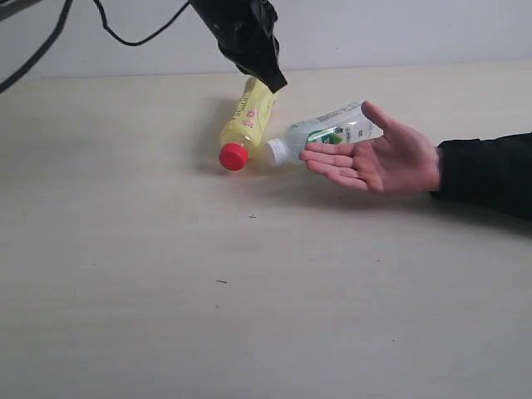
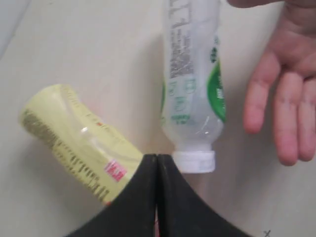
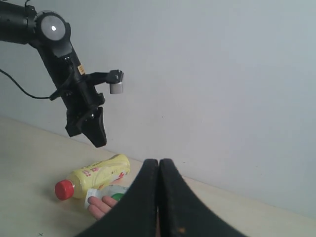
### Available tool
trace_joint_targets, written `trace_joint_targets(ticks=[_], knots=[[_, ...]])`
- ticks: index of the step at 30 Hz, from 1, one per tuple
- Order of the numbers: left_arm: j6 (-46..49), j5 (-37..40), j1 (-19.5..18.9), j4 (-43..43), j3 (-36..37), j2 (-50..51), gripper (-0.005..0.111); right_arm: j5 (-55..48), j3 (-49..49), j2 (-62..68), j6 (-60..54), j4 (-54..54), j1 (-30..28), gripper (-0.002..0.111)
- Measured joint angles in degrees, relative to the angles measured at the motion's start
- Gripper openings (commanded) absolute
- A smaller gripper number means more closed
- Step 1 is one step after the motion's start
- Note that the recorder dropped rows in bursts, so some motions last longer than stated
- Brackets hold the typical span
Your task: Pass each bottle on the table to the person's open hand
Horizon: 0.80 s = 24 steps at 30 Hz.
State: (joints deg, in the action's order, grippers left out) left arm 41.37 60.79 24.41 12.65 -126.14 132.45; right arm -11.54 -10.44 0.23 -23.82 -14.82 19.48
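Exterior view was bright and even, with soft diffuse light and no hard edges. Faint blurred shadows lay on the pale beige wood-grain table (image 1: 249,316) beside the lying yellow plastic bottle with red cap (image 1: 248,125) and under the person's open hand (image 1: 378,160) and dark sleeve (image 1: 490,170). The black left gripper (image 1: 278,83) was crushed to near-silhouette.

Left wrist view was soft and warm-toned. Print on the small clear plastic bottle with green label (image 2: 192,74) was smeared and unreadable, and the yellow bottle showed a small specular spot.

Right wrist view was cooler and dimmer, and the plain grey wall (image 3: 222,74) looked flat and bluish. The black right gripper (image 3: 159,162) was close to the lens with no surface detail. The round arm joint (image 3: 53,28) showed a dull grey face.
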Motion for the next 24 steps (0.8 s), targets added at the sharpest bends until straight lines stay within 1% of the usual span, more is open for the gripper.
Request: trace_joint_targets(ticks=[1, 3, 6, 8, 10, 11, 13, 15, 16, 18, 24], knots=[[0.7, 0.0, 1.3, 0.0, -0.1, 1.0, 0.0, 0.0, 0.0, 0.0, 0.0, 0.0, 0.0, 0.0], [1.6, -0.8, 2.5, 0.0, -0.1, 1.6, 0.0, 0.0, 0.0, 0.0, 0.0, 0.0, 0.0, 0.0], [2.0, -3.9, 3.3, 1.3, -0.3, 1.6, 0.0, 0.0, 0.0, 0.0, 0.0, 0.0, 0.0, 0.0], [2.1, -4.3, 3.4, 1.5, -0.3, 1.7, 0.002, 0.0, 0.0, 0.0, 0.0, 0.0, 0.0, 0.0], [1.6, -5.4, 3.4, 1.6, -0.3, 2.7, 0.019, 0.0, 0.0, 0.0, 0.0, 0.0, 0.0, 0.0], [1.3, -5.6, 3.4, 1.6, -0.3, 3.3, 0.033, 0.0, 0.0, 0.0, 0.0, 0.0, 0.0, 0.0], [0.7, -5.8, 3.4, 1.7, -0.3, 4.7, 0.052, 0.0, 0.0, 0.0, 0.0, 0.0, 0.0, 0.0], [0.6, -5.7, 3.4, 2.0, -0.3, 5.4, 0.066, 0.0, 0.0, 0.0, 0.0, 0.0, 0.0, 0.0], [0.5, -6.0, 3.4, 2.2, -0.3, 5.7, 0.069, 0.0, 0.0, 0.0, 0.0, 0.0, 0.0, 0.0], [0.4, -6.4, 3.4, 2.9, -0.3, 6.2, 0.071, 0.0, 0.0, 0.0, 0.0, 0.0, 0.0, 0.0], [0.8, -8.1, 3.4, 3.9, -0.3, 6.7, 0.069, 0.0, 0.0, 0.0, 0.0, 0.0, 0.0, 0.0]])
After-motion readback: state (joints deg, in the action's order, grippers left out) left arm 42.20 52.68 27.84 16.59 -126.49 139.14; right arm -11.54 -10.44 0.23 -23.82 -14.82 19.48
